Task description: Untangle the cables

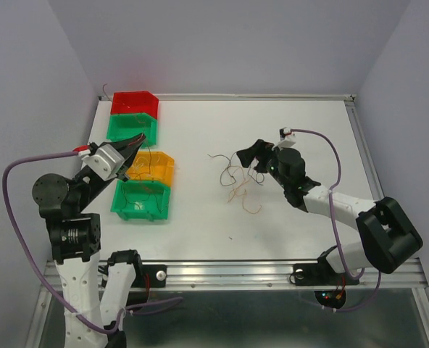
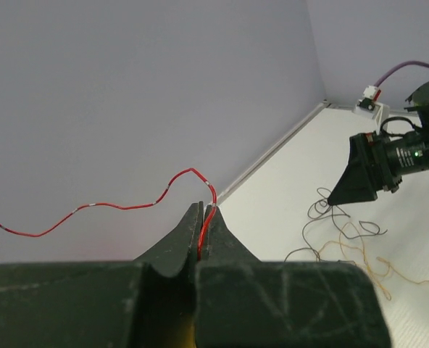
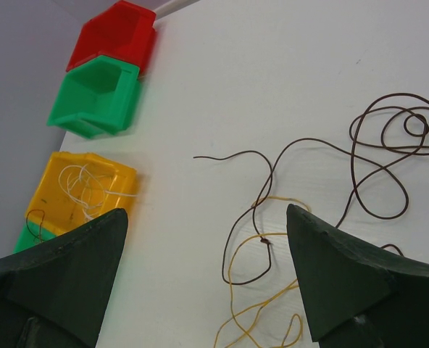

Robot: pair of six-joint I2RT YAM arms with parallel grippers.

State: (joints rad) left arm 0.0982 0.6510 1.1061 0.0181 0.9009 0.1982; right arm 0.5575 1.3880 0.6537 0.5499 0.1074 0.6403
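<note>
My left gripper point(image 2: 202, 208) is shut on a thin red wire point(image 2: 127, 205), which curls away to the left in the air. In the top view the left gripper point(image 1: 135, 141) hovers over the bins at the table's left. The remaining cables point(image 1: 238, 181) lie loosely tangled at mid-table: a dark brown wire point(image 3: 356, 156) and a yellow-orange wire point(image 3: 261, 304), crossing each other. They also show in the left wrist view point(image 2: 352, 239). My right gripper point(image 1: 249, 156) is open and empty well above the tangle's far edge, and the wires lie below its fingers point(image 3: 206, 212).
Four bins stand in a column at the left: red point(image 1: 135, 101), green point(image 1: 131, 127), yellow point(image 1: 156, 168) and green point(image 1: 140, 199). The yellow bin point(image 3: 84, 188) holds whitish wires. The lower green bin holds a dark wire. Walls enclose the table on three sides.
</note>
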